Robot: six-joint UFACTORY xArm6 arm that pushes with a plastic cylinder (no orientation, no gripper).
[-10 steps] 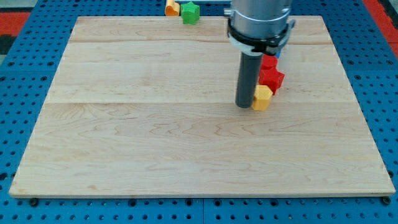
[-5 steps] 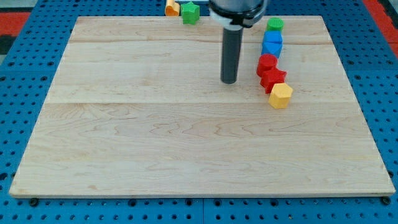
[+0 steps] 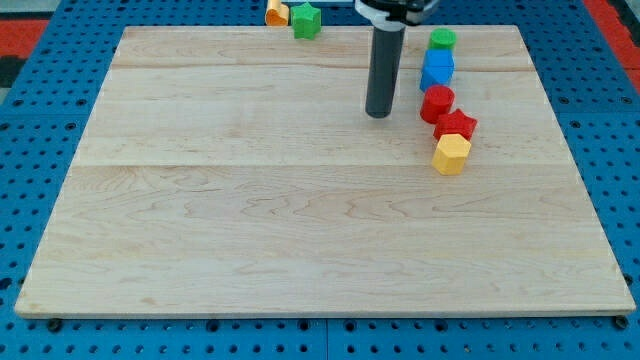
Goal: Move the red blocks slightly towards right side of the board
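The robot's rod stands upright over the upper middle of the wooden desk (image 3: 300, 240), and its tip (image 3: 378, 115) rests on the surface just to the view's left of the red blocks. There is a small gap between the tip and the nearest red piece, so nothing is being pushed at this instant. The end effector is a plain rod with no jaws, so it neither opens nor closes and grips nothing; it can only shove things sideways.

The task's things sit in a short column toward the view's right. The red round block (image 3: 436, 103) lies just below the blue block (image 3: 437, 69), apparently touching it, and the red star-shaped block (image 3: 456, 125) sits just below and slightly right of the round one, touching it. A yellow hexagonal block (image 3: 451, 153) rests against the lower edge of the star, and a green round block (image 3: 442, 39) caps the column at the view's top, beside the blue one.

The tip's place on the left flank of the reds fits the goal: a push from that side would send them toward the view's right. Because the neighbours touch, a push on the round red block would likely nudge the star and perhaps the blue or yellow piece too.

An orange block (image 3: 276, 12) and a green star-shaped block sit at the desk's top edge, well apart from the work.
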